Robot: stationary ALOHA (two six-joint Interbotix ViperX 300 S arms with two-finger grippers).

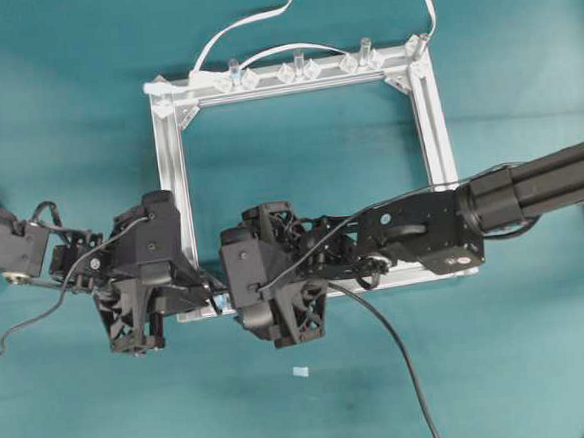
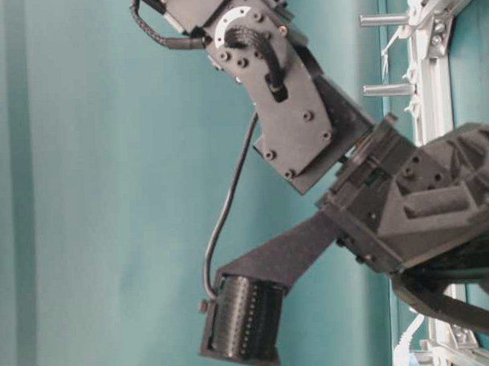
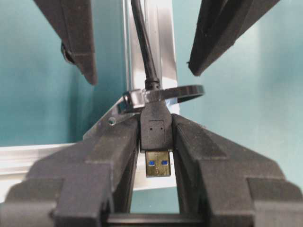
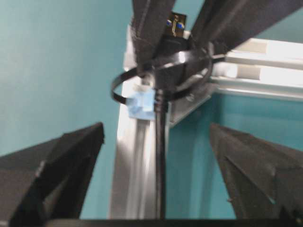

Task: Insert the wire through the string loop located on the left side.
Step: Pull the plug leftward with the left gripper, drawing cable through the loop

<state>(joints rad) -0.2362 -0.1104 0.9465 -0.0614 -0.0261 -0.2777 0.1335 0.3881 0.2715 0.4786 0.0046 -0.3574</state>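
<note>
**Left wrist view: plug clamped, cable through the loop**

Left wrist view shows the left gripper [image 3: 155, 137] clamped on the black plug of the wire [image 3: 155, 126], its two fingers [image 3: 109, 156] pressed against the plug's sides at the lower centre of the frame. The plug's metal end (blue inside) points toward the bottom edge. The cable runs up from the plug and passes through the string loop [image 3: 182, 92], which lies as a thin dark ring across the silver frame [image 3: 161, 42] just above the plug.

From the right wrist view, the right gripper [image 4: 156, 142] stands with its jaws wide apart, one finger at the lower left and one at the lower right, touching nothing. Between them the wire [image 4: 160, 156] runs up the middle of the frame into the string loop [image 4: 124, 82], whose pale blue base sits on the silver frame [image 4: 130, 161].

In the overhead view both grippers meet at the lower left corner of the silver frame [image 1: 169, 177], the left gripper [image 1: 198, 286] just beside the right gripper [image 1: 229, 296].
</note>
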